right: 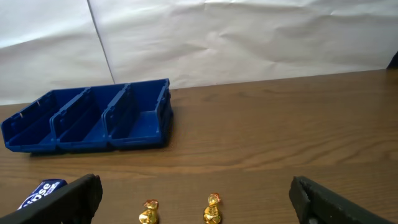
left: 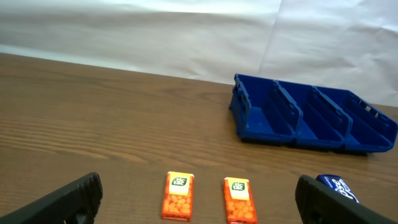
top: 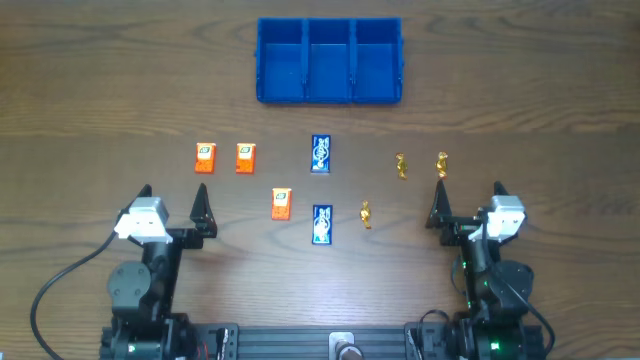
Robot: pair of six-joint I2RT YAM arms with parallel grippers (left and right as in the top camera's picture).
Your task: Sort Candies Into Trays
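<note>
Two grippers: my left gripper (top: 174,197) and right gripper (top: 469,195) released, empty.
Candies: orange plastic boxes (top: 205,157), blue packets (top: 321,154), gold-wrapped sweets (top: 401,165) on wooden bench (top: 100,100).

1. Three-bin tray (top: 329,97) sits far centre on the desk (top: 560,110).
2. Nearer than the tray: mint boxes (top: 245,158) left, packets (top: 321,155) centre, wrapped candies (top: 401,165) right.
</note>
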